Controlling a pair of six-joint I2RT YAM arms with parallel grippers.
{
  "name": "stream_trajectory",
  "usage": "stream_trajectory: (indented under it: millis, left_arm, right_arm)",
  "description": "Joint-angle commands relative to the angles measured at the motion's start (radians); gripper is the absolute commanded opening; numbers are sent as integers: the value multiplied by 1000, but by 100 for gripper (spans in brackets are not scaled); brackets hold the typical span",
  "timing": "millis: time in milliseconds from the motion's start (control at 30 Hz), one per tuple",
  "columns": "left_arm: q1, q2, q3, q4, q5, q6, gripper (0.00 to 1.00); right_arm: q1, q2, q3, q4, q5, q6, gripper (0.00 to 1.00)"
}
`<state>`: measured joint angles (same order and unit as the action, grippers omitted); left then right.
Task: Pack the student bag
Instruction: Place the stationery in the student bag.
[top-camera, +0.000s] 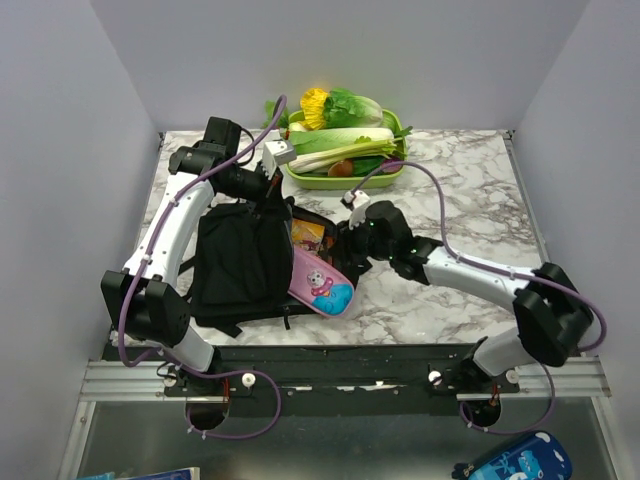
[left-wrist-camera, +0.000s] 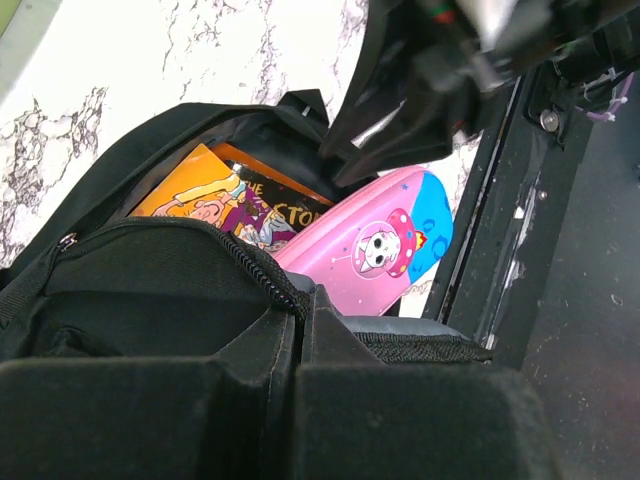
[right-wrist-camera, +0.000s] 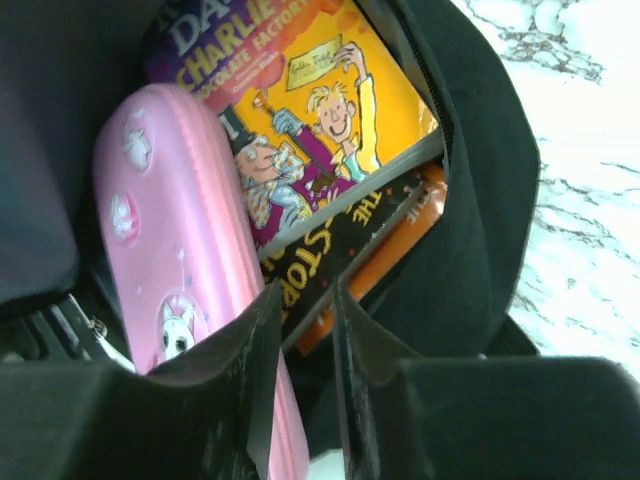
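Observation:
The black student bag (top-camera: 235, 265) lies on the marble table with its mouth to the right. Inside are a yellow Charlie book (right-wrist-camera: 320, 120) and a black-and-orange book (right-wrist-camera: 375, 230). A pink pencil case (top-camera: 322, 285) lies half in the mouth, its blue end sticking out. My left gripper (top-camera: 268, 192) is shut on the bag's zip rim (left-wrist-camera: 265, 275) and holds it up. My right gripper (top-camera: 345, 245) hovers at the mouth beside the pencil case (right-wrist-camera: 165, 230). Its jaws stand a narrow gap apart (right-wrist-camera: 305, 290) with nothing between them.
A green tray (top-camera: 330, 182) of vegetables stands at the back of the table behind the bag. The metal rail (top-camera: 340, 375) runs along the near edge. A blue case (top-camera: 515, 462) lies below the table at the lower right. Grey walls close both sides.

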<state>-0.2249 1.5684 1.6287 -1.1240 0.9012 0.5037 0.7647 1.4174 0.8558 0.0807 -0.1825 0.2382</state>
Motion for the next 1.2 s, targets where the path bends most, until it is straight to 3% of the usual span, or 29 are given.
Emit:
stream_trajectory:
  millis: [0,100,367,667,800,867,900,1000,1167]
  left_arm:
    - [-10,-27,11,-11,27,12,0]
    - [-11,-41,0,-7,21,6,0]
    - [-11,-36,11,-10,15,6,0]
    - [-11,-47,5,-28,-12,21,0]
    - [-11,-48,-3,-25,-5,16,0]
    - [-11,-53,-3,-20,-5,13,0]
    - [-11,-53,-4,-19,-8,13,0]
    - [-11,-54,-7,-23,-7,18,0]
    - [-11,-50,-9,-28,-13,30,0]
  right_arm:
    - [5,136,106,73,52,76,13]
    - [5,222,169,93,22,105,1]
    - [22,390,272,110,-207,156,1]
    - [105,451,359,109,-307,138,1]
    - [108,491,446,56,-313,118,1]
    - [104,479,454,12,-176,116,1]
    - [97,459,434,-11,-111,116,5]
    - [39,338,349,-56,59,133,42]
    - [-89,24,50,-58,71,216,50]
